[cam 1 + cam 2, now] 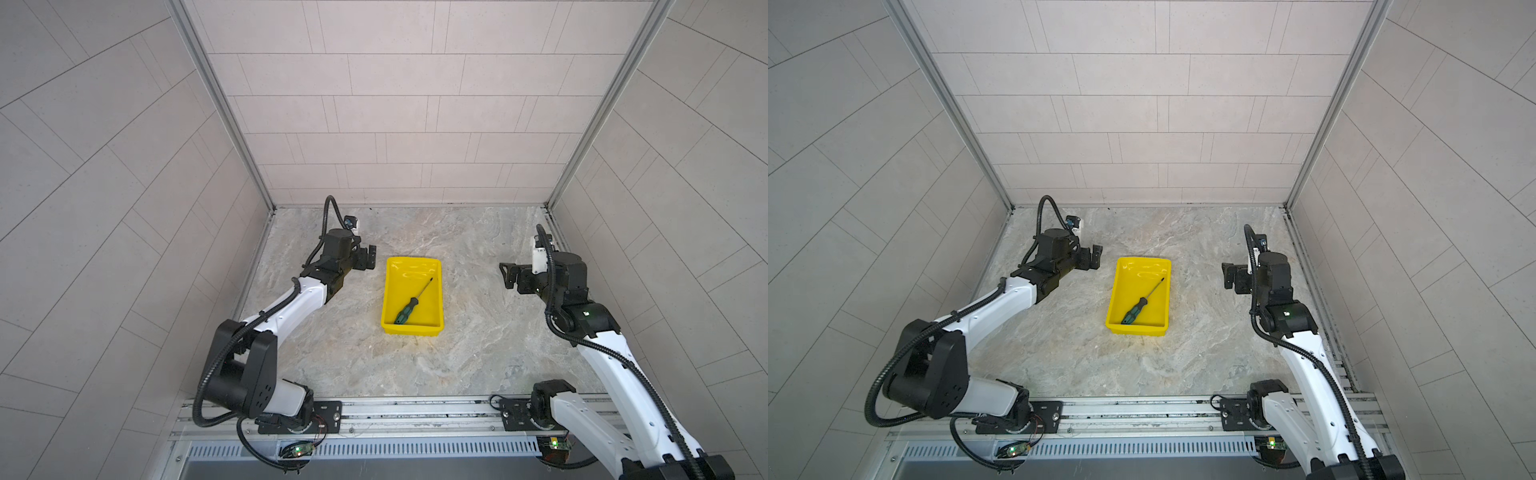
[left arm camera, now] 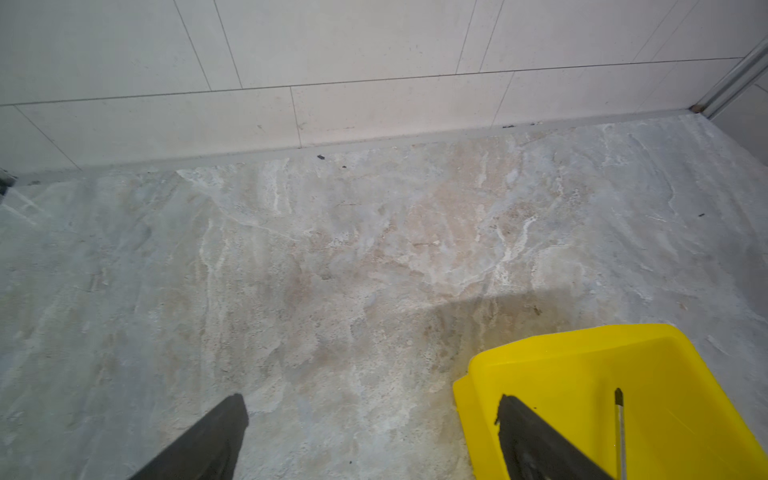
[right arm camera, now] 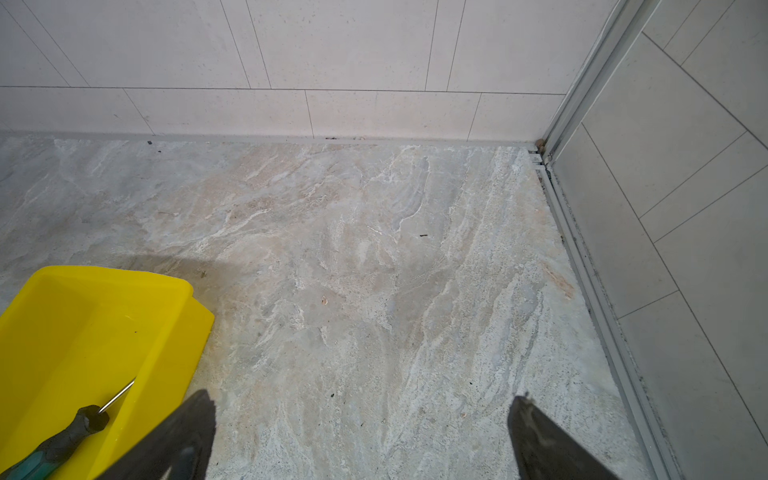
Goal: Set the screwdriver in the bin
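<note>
**Screwdriver lies in the bin; both tools released**

The marbled grey worktop (image 1: 457, 365) spreads between pale tiled walls (image 1: 395, 104). In both top views the left arm (image 1: 291, 303) and the right arm (image 1: 602, 361) reach in from the near rail, one on each side of the middle.

The bin (image 1: 411, 330) (image 1: 1136, 330) stands on the worktop between them, its long sides running away from the rail. Neither arm touches it.

The left tool (image 1: 368, 258) (image 1: 1094, 257) hangs just beside the bin's far left corner. Its jaws are spread and nothing is between them. In the left wrist view its fingers (image 2: 232, 419) stand wide apart over bare worktop and a corner of the bin (image 2: 582, 353).

The right tool (image 1: 505, 276) (image 1: 1227, 276) hangs well apart from the bin's right wall. It is likewise spread and empty, as the right wrist view (image 3: 363, 411) confirms.

The screwdriver (image 1: 409, 305) (image 1: 1138, 307) lies flat on the bin's floor, set diagonally. Its green-and-black handle is by the near left corner and its shaft tip points toward the far right corner.
</note>
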Motion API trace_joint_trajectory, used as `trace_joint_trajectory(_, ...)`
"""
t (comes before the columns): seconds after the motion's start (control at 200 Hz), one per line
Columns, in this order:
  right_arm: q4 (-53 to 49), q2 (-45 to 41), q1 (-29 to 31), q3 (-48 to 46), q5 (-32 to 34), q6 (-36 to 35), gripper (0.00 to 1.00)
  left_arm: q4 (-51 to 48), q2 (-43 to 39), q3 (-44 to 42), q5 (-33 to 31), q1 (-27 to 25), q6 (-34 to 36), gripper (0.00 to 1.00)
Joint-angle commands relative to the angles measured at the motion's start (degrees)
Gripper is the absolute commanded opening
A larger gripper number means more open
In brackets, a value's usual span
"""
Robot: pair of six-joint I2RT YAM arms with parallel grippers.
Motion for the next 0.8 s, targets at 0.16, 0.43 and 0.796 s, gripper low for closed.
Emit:
trace_joint_trajectory(0.16, 8.47, -1.35, 0.08, -5.55, 2.95, 0.84, 1.0, 1.29, 0.18, 1.73, 0.88, -1.68, 0.02, 1.0)
trace_joint_trajectory(0.43, 13.25, -2.57, 0.13, -10.93, 3.85, -2.79, 0.99, -2.58, 2.16, 5.41, 2.52, -4.25, 3.61, 1.0)
trace_joint_trajectory(0.796, 24.06, 4.38, 0.1, -14.66, 4.48, -0.69, 1.0, -3.5, -12.12, -5.01, -10.32, -4.2, 7.57, 1.0)
